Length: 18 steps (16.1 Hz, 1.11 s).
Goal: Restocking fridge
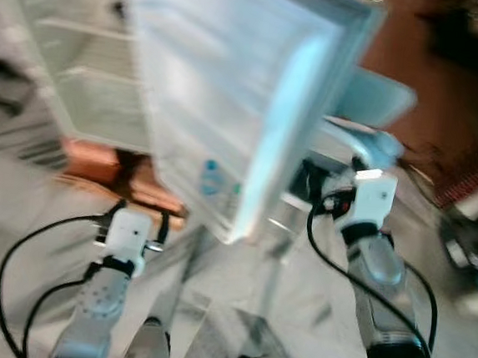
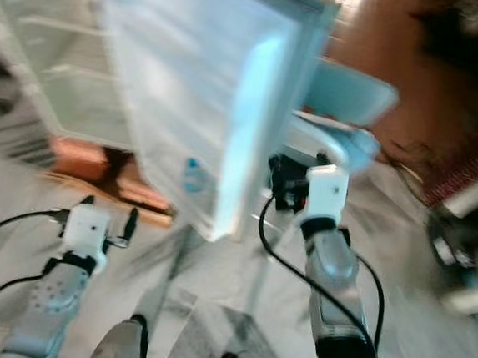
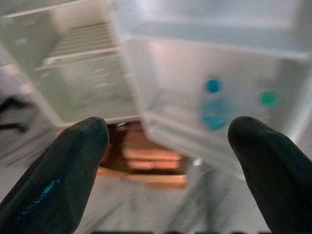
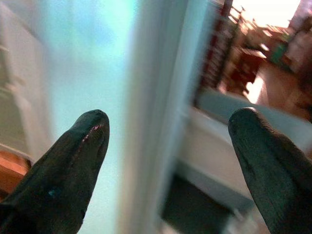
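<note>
The fridge (image 1: 81, 65) is standing open with its white shelves looking mostly bare, so the restocking seems to be only beginning, though the views are blurring and small items may be escaping notice. The left claw (image 3: 168, 146) is hovering low in front of the cabinet with its fingers spread wide and carrying nothing. Ahead of it, in the lower rack of the open door (image 1: 229, 103), a blue-capped bottle (image 3: 213, 107) is sitting beside something green-capped, well apart from the claw. On the right, the right claw (image 4: 168, 146) is also spread and empty, just outside the door's outer edge
</note>
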{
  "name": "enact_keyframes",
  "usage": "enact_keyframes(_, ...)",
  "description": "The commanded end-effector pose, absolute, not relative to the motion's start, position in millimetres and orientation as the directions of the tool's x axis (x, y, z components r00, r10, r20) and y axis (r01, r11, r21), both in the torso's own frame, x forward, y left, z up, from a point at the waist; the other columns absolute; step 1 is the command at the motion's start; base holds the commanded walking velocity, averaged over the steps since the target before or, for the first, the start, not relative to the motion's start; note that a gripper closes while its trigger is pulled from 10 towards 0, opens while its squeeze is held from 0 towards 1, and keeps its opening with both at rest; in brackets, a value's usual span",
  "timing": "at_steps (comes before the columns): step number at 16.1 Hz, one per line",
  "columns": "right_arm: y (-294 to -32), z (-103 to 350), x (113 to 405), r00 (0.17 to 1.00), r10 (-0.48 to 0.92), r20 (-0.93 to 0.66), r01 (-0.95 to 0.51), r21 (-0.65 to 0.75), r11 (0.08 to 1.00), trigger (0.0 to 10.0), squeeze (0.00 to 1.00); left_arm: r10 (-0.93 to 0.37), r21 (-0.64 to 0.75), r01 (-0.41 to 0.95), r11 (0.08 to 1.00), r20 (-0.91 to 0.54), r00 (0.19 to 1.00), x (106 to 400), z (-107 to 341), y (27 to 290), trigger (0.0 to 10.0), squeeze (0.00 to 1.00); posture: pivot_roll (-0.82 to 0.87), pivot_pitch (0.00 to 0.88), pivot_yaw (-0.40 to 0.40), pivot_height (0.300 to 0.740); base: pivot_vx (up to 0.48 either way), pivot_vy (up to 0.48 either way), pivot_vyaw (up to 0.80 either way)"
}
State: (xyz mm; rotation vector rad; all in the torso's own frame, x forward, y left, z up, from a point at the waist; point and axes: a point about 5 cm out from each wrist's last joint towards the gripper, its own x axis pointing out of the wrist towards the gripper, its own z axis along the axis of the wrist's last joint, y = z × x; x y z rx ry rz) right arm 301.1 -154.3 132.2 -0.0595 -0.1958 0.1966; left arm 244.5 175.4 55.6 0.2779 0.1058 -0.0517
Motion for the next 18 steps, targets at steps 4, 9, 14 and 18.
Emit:
enact_keyframes(4,-153,125,305,0.972,0.171,0.164,-0.155,-0.103,0.983,10.0,0.0,-0.004,0.274,0.041,0.961,-0.133,0.991,242,51,182,10.0,0.0,0.12,0.138,-0.092,0.74,0.0,0.0,0.6)
enact_keyframes(9,-154,121,321,0.991,0.063,0.118,-0.055,-0.07,0.996,10.0,0.0,-0.002,0.281,0.042,0.959,-0.143,0.99,242,50,181,10.0,0.0,0.13,0.136,-0.094,0.74,0.0,0.0,0.0)
enact_keyframes(14,-88,151,322,0.896,0.39,0.212,-0.434,0.238,0.869,10.0,0.0,-0.007,0.283,0.057,0.957,-0.174,0.985,240,45,181,10.0,0.0,0.13,0.137,-0.092,0.74,0.0,0.0,0.0)
enact_keyframes(18,-39,202,273,0.548,0.699,0.458,-0.833,0.369,0.412,10.0,0.0,0.045,0.264,0.025,0.964,-0.256,0.966,223,27,197,10.0,0.0,0.13,0.139,-0.09,0.74,0.0,0.0,0.0)
